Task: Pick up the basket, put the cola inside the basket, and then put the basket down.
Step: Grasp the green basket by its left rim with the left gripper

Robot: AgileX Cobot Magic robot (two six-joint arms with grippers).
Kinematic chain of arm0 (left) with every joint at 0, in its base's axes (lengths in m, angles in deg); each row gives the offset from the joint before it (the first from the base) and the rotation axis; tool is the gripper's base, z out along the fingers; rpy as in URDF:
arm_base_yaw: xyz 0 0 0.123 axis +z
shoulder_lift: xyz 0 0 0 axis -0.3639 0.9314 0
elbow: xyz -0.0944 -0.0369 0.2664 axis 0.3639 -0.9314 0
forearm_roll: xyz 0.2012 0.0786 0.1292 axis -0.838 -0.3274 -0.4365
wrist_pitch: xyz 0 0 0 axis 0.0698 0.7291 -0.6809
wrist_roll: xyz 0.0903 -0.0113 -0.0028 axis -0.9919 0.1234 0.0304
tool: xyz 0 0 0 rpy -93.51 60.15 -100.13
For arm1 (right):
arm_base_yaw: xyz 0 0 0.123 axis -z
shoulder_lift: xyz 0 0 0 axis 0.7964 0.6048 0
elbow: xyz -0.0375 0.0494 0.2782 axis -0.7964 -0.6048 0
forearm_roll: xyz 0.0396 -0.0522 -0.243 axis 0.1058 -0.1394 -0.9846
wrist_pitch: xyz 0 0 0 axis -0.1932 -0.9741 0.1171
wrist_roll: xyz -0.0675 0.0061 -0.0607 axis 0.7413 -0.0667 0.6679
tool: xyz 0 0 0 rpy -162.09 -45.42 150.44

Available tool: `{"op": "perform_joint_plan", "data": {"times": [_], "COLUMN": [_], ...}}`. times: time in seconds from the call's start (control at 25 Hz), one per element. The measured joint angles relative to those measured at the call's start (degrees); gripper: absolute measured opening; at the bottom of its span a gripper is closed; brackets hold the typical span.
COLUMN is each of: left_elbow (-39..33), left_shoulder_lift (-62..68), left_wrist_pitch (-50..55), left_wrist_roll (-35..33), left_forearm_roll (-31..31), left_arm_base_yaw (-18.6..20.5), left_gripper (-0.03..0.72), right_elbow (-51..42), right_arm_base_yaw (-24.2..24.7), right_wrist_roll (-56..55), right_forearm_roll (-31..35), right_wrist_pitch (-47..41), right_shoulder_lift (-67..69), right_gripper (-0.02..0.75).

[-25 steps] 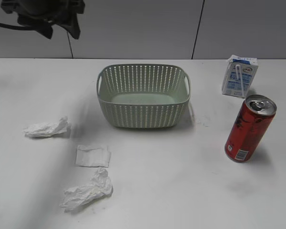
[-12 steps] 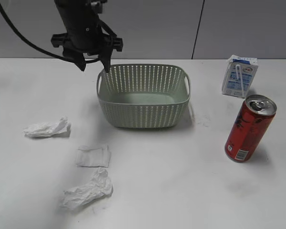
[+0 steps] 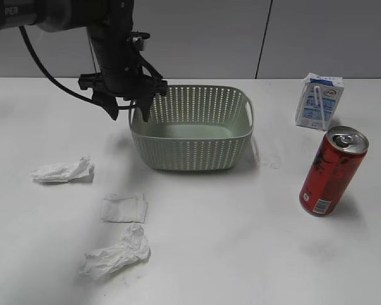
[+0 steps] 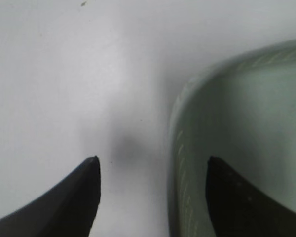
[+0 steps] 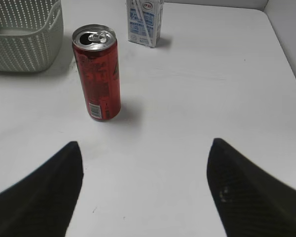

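Observation:
The pale sage-green basket (image 3: 190,127) stands empty on the white table at centre back. My left gripper (image 3: 128,114) is open and straddles its left wall: in the left wrist view one finger is outside over the table and the other inside, with the basket rim (image 4: 180,148) between the left gripper's (image 4: 153,163) tips. The red cola can (image 3: 332,170) stands upright at the right; the right wrist view shows the cola (image 5: 97,73) ahead and left of my open, empty right gripper (image 5: 145,148), well apart from it. The basket's corner (image 5: 24,39) shows there too.
A white-and-blue milk carton (image 3: 319,100) stands behind the can, also in the right wrist view (image 5: 144,22). Crumpled tissues (image 3: 63,170), (image 3: 116,255) and a flat tissue (image 3: 123,208) lie at front left. The table's back edge runs near the carton.
My left arm has come down from the top left onto the basket's left wall. The basket, can and carton have not moved.

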Motion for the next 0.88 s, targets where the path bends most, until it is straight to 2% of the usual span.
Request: {"op": "perform_joint_plan", "data": {"times": [0.4, 0.52, 0.88], "left_elbow": [0.0, 0.0, 0.0], "left_shoulder_lift": [1.5, 1.5, 1.8], "left_wrist_pitch": [-0.3, -0.1, 0.5], "left_wrist_roll": [0.3, 0.7, 1.4], "left_forearm_roll": [0.5, 0.5, 0.7], "left_arm_base_yaw": [0.0, 0.0, -0.1], "left_gripper": [0.495, 0.447, 0.222], "right_elbow": [0.0, 0.0, 0.0], "right_arm_base_yaw": [0.0, 0.0, 0.0], "right_wrist_roll": [0.0, 0.0, 0.0], "right_forearm_roll": [0.0, 0.0, 0.0], "right_wrist_pitch": [0.0, 0.0, 0.0], "right_shoulder_lift": [0.0, 0.0, 0.0], "right_gripper": [0.591, 0.591, 0.591]}}
